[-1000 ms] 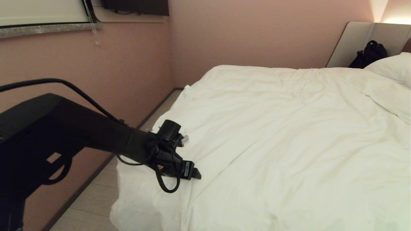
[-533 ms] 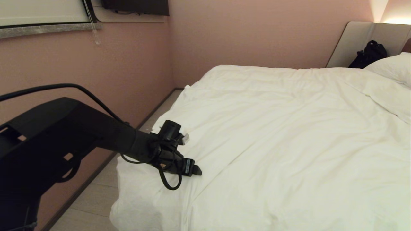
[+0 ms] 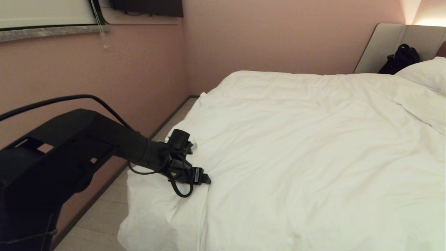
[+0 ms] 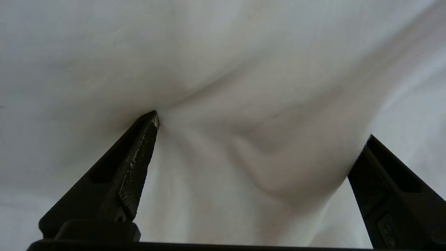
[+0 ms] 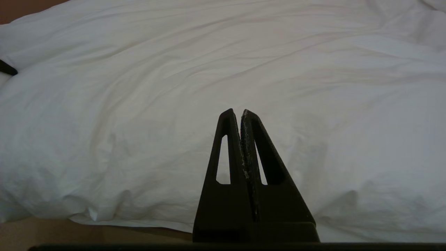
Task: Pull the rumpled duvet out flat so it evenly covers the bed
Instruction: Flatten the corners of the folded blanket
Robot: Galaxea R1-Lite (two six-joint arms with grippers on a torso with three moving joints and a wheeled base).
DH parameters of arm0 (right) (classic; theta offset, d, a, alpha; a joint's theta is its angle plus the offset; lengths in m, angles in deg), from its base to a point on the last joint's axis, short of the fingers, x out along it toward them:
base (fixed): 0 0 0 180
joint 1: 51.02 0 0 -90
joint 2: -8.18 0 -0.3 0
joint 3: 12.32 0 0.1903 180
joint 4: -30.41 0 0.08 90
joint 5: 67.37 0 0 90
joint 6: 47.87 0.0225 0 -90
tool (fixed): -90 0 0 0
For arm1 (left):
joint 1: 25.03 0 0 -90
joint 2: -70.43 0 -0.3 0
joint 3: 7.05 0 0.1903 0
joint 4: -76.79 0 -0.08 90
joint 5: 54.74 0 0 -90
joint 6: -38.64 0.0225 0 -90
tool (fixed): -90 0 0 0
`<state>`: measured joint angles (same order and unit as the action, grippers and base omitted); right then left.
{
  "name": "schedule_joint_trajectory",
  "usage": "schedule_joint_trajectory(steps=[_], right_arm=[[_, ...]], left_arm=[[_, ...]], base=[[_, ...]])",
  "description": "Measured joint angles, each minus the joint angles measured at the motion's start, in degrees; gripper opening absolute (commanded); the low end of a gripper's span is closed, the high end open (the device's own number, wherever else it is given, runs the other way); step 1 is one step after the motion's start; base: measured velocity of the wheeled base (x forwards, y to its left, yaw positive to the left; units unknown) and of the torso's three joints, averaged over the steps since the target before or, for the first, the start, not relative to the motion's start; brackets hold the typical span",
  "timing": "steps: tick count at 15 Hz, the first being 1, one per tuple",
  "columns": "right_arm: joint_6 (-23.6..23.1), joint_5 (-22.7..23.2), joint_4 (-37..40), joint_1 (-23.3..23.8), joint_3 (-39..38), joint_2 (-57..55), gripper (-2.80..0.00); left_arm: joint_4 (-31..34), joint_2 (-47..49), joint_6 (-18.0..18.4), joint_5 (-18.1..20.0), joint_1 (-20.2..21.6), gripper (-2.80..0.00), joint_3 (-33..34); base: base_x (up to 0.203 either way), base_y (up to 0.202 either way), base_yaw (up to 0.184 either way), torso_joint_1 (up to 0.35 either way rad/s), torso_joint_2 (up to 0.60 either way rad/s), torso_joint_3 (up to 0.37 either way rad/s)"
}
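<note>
Since a second ago, left claw (image 3: 205, 181) has moved down toward the bed's (image 3: 156, 223) left edge, spread wide, fingertips (image 4: 148, 127) denting the duvet (image 3: 313, 157) beneath. Right claw (image 5: 241, 115) hangs pressed together. Closing now could pinch a shallow fold that slips free.

1. The head camera is looking down from above across the bed (image 3: 163, 209) toward its headboard (image 3: 390, 45).
2. The left wrist camera is sitting very close over the duvet (image 4: 244, 69).
3. The right wrist camera is facing the same duvet from farther back.
</note>
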<state>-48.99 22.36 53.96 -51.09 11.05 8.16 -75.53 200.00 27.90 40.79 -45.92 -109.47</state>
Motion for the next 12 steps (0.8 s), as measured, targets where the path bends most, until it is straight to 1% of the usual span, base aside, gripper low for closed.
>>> schedule_joint_trajectory(steps=[10,11,12], right_arm=[[0.0,0.0,-0.02,0.0,0.0,0.0,-2.8],[0.02,0.0,0.0,0.0,0.0,0.0,-2.8],[0.0,0.02,-0.02,0.0,0.0,0.0,-2.8]], left_arm=[[0.06,3.12,0.41,-0.24,1.6,0.0,-2.35],[0.04,3.15,0.36,-0.27,1.61,-2.8,-2.37],[0.04,3.15,0.38,-0.27,1.66,-2.8,-2.37]], base=[[0.0,0.0,0.0,0.0,0.0,0.0],[0.0,0.0,0.0,0.0,0.0,0.0],[0.0,0.0,0.0,0.0,0.0,0.0]])
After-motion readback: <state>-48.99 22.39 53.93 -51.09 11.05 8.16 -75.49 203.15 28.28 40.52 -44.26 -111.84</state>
